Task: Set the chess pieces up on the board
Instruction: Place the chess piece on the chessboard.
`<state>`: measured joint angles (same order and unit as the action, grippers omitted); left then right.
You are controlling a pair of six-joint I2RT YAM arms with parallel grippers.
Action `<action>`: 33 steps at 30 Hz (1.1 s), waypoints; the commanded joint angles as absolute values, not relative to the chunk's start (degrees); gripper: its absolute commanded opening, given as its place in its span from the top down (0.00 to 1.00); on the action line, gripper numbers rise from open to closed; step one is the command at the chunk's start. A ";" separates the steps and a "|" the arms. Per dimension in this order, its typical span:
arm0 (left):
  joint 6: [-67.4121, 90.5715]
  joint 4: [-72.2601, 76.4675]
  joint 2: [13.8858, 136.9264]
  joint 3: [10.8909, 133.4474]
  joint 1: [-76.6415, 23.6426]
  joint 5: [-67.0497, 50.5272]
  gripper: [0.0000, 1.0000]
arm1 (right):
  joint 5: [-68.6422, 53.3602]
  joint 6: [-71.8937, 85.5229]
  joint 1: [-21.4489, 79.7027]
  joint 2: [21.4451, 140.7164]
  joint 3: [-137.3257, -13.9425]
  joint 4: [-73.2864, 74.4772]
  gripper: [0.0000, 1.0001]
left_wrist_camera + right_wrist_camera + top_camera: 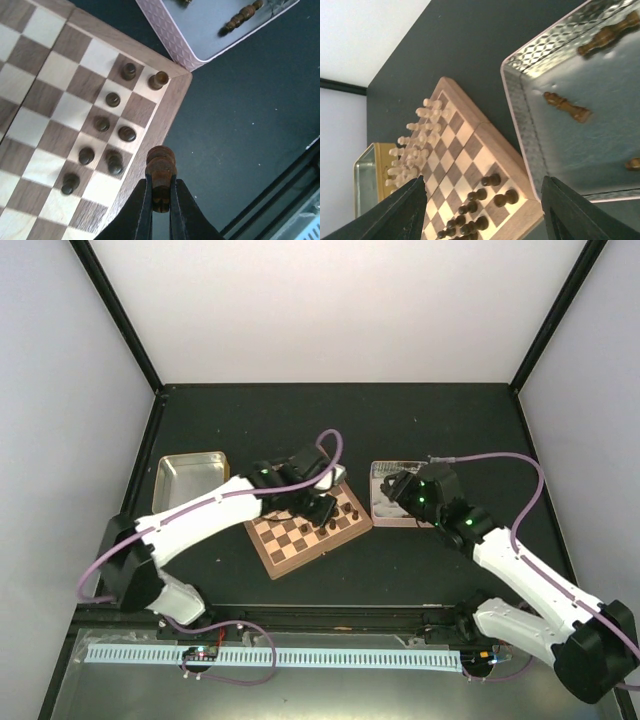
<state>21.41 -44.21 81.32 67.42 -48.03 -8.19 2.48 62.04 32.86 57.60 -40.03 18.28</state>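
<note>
Dark chess piece (160, 172) clamped in left jaws above the board (170, 110), right jaws apart over pinkish tin (517, 115).

This is a lab test cell, not a home. My 2 white arms, the left arm (200, 508) and the right arm (535, 580), are mounted at the near edge of a black table (440, 420). Plain white panels (330, 300) wall it on 3 sides, held in black frame posts (115, 312). Purple cables (490, 457) loop off my wrists, and a white slotted duct (300, 656) runs along a bare metal shelf (330, 695) by my bases. The board (285, 545) is the 1 homely thing.
</note>
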 commanded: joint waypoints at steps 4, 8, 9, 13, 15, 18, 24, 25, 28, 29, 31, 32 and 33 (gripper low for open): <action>18.68 -53.14 94.56 79.93 -53.42 -1.46 0.98 | 6.65 61.67 29.39 51.62 -37.26 21.35 0.37; 18.25 -54.65 99.64 83.44 -53.88 -2.32 0.97 | 6.72 61.44 28.13 49.77 -36.41 22.29 0.37; 18.21 -55.13 100.80 84.15 -53.90 -2.42 0.97 | 6.74 61.45 27.98 49.49 -36.27 22.44 0.37; 18.52 -56.69 104.89 86.65 -53.96 -1.92 0.97 | 6.67 61.36 27.41 48.40 -36.11 23.24 0.37; 18.79 -57.97 106.59 88.08 -53.98 -1.43 0.96 | 6.68 61.26 27.13 47.75 -36.12 23.73 0.37; 19.23 -58.84 108.43 89.03 -53.92 -1.22 0.96 | 6.84 61.23 26.86 46.55 -36.46 24.78 0.37; 18.70 -58.98 111.14 90.53 -53.42 -0.58 0.95 | 7.57 61.14 26.55 44.00 -37.61 26.61 0.37; 18.62 -58.86 111.44 90.65 -53.28 -0.61 0.95 | 7.76 61.02 26.54 43.77 -37.88 26.89 0.37; 18.21 -58.93 112.56 91.44 -53.09 -0.49 0.94 | 8.14 60.85 26.49 43.29 -38.67 27.63 0.37; 17.96 -59.08 113.04 91.94 -53.09 -0.48 0.93 | 8.22 60.79 26.46 43.22 -38.86 27.74 0.37; 17.61 -59.42 113.96 92.86 -53.02 -0.53 0.93 | 8.26 60.82 26.48 42.99 -39.02 27.78 0.37; 17.57 -59.73 114.37 93.24 -53.00 -0.02 0.93 | 8.20 60.82 26.46 42.96 -39.10 27.77 0.37; 17.65 -59.92 114.62 93.51 -53.00 0.52 0.93 | 8.15 60.82 26.43 42.98 -39.18 27.82 0.37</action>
